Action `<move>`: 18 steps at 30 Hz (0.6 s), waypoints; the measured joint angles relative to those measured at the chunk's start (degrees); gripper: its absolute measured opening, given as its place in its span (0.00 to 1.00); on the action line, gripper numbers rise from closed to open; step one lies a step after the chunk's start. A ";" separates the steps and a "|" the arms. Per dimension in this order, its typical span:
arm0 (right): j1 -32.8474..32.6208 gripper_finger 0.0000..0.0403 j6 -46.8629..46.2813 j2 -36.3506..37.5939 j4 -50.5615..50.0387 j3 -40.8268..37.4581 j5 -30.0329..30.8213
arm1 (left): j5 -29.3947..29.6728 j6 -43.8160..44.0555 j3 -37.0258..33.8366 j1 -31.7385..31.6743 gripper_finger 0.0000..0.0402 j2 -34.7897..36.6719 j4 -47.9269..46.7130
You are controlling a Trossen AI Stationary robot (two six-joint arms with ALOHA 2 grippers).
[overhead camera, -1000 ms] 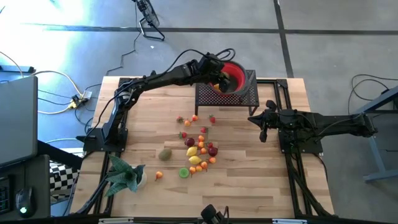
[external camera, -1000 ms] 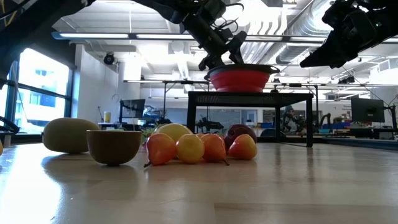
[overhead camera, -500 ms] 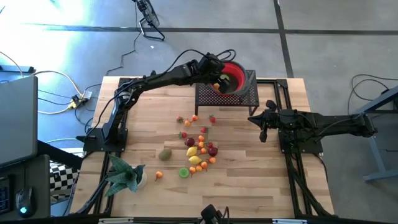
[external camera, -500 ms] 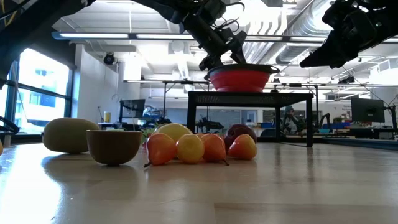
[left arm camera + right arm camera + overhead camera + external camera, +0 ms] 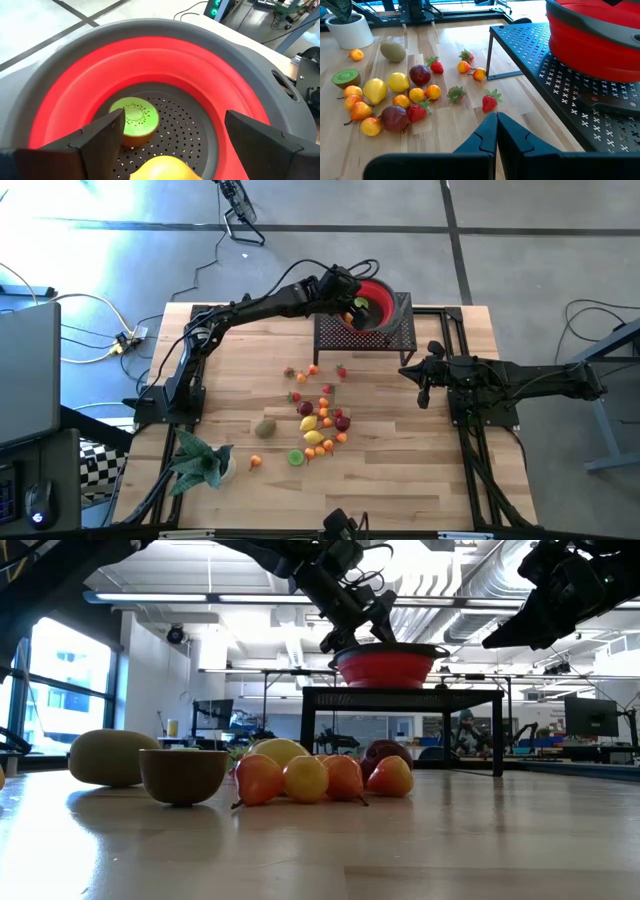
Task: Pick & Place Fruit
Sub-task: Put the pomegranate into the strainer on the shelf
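Lying in the middle of the wooden table (image 5: 400, 480), most of the fruit (image 5: 318, 420) waits in a bunch. At the top, the left gripper (image 5: 352, 305) hangs released over the red bowl (image 5: 378, 298) on a black rack (image 5: 400, 332), with a kiwi half (image 5: 134, 116) inside. The right gripper (image 5: 421, 383) is clenched, empty. Grey floor (image 5: 540, 240) lies around.

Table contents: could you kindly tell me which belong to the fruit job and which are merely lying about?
Job:
- loose fruit on the table
- kiwi half and lemon in the red bowl
- open left gripper above them

Lying about:
- potted plant
- black mesh stand
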State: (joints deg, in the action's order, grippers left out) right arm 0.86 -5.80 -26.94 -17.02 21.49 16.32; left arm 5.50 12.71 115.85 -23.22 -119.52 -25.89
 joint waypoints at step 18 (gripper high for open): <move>0.01 0.01 -0.38 0.00 0.00 -0.01 0.00 | 0.08 0.17 -0.04 0.09 0.84 0.00 3.09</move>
State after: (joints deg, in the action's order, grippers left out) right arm 0.88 -6.17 -26.94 -17.02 21.48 16.32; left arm 5.58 12.88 115.81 -23.14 -119.52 -22.80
